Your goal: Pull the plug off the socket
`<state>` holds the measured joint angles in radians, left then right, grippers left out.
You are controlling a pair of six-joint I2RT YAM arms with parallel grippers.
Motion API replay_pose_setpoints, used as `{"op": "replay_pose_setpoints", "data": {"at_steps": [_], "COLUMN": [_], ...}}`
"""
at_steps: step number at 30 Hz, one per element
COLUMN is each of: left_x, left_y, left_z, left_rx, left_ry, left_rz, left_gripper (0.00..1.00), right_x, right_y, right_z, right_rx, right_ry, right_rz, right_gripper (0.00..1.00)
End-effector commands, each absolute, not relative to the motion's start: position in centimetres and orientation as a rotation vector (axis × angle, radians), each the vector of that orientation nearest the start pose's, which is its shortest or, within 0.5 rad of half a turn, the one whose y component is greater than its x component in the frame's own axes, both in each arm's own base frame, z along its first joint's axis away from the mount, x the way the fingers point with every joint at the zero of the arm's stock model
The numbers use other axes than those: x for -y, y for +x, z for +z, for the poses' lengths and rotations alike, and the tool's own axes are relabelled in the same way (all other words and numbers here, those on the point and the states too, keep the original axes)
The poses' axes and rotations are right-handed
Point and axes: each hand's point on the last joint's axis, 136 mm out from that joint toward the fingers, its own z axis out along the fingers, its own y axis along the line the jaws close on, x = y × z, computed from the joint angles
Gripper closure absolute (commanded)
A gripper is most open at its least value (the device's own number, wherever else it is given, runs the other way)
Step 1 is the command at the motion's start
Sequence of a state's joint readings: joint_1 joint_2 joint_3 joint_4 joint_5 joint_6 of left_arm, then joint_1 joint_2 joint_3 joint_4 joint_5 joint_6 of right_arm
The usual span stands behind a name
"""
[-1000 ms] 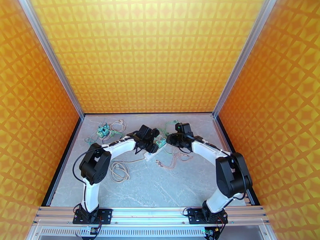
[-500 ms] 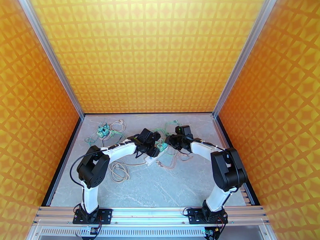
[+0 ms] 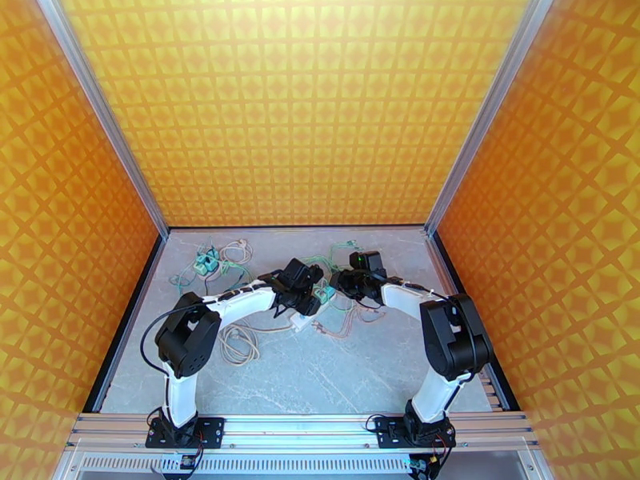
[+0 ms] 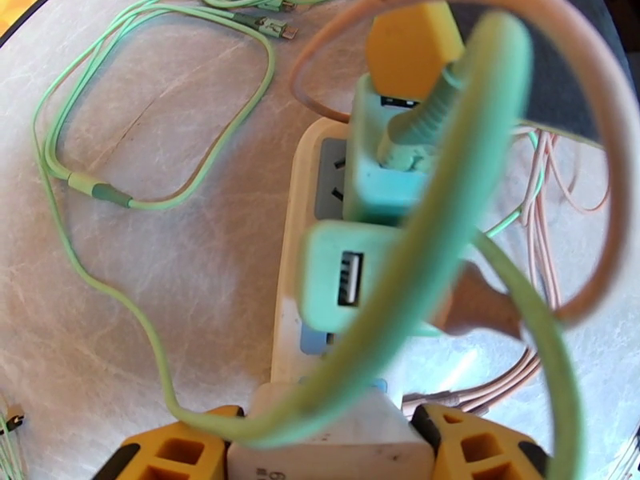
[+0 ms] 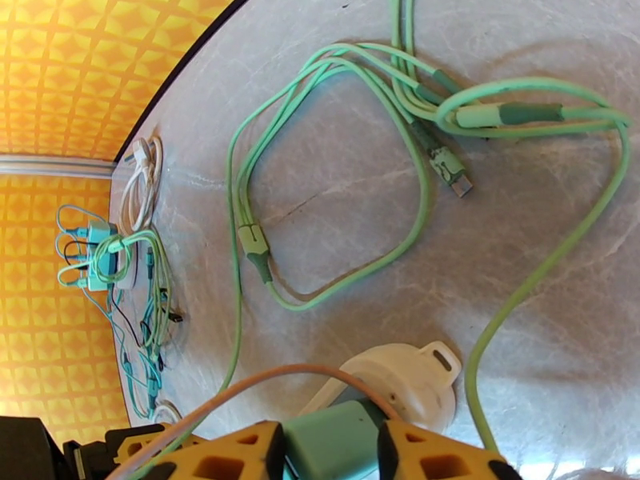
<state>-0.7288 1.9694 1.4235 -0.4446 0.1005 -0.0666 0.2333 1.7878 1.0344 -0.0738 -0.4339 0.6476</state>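
Convergence since a second ago: my left gripper (image 4: pixel 320 451) now clamps the near end of the socket strip (image 4: pixel 290 330) at the middle of the table (image 3: pixel 360 378), right gripper (image 5: pixel 332 451) pinches the green plug (image 5: pixel 336 434), apparently still seated, so I judge the pull can begin.

I work in a lab test booth: orange patterned walls (image 3: pixel 296 106) on aluminium posts (image 3: pixel 109 122) box in my grey marbled desk (image 3: pixel 320 378), and a metal rail (image 3: pixel 296 430) carries my arm bases (image 3: pixel 184 432).
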Motion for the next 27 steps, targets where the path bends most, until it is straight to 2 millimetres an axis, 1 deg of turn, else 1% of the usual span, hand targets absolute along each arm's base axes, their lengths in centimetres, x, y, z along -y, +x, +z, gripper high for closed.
{"op": "replay_pose_setpoints", "data": {"at_steps": [1, 3, 9, 16, 20, 24, 27], "left_x": [33.1, 33.1, 33.2, 33.9, 33.9, 33.9, 33.8], "left_y": [35.3, 35.4, 35.5, 35.8, 36.3, 36.4, 36.3], "left_z": [6.6, 6.8, 7.3, 9.4, 10.6, 11.0, 10.7], "left_rx": [-2.508, -2.493, -2.512, -2.529, -2.540, -2.535, -2.538], "left_ry": [0.929, 0.937, 0.889, 0.812, 0.718, 0.710, 0.740], "left_rz": [-0.276, -0.238, -0.255, -0.396, -0.531, -0.547, -0.516], "left_gripper": [0.58, 0.60, 0.62, 0.62, 0.64, 0.64, 0.64], "right_x": [-15.3, -15.0, -14.5, -14.0, -13.9, -13.9, -13.8], "right_y": [38.2, 37.7, 37.0, 36.5, 36.3, 36.3, 36.2], "right_z": [1.7, 1.0, 0.1, -0.4, -0.5, -0.5, -0.5], "right_rx": [-2.717, -2.741, -2.762, -2.776, -2.781, -2.782, -2.783], "right_ry": [0.344, 0.341, 0.333, 0.308, 0.294, 0.283, 0.269], "right_rz": [0.729, 0.697, 0.657, 0.622, 0.613, 0.605, 0.601], "right_gripper": [0.64, 0.65, 0.66, 0.66, 0.66, 0.66, 0.66]}}
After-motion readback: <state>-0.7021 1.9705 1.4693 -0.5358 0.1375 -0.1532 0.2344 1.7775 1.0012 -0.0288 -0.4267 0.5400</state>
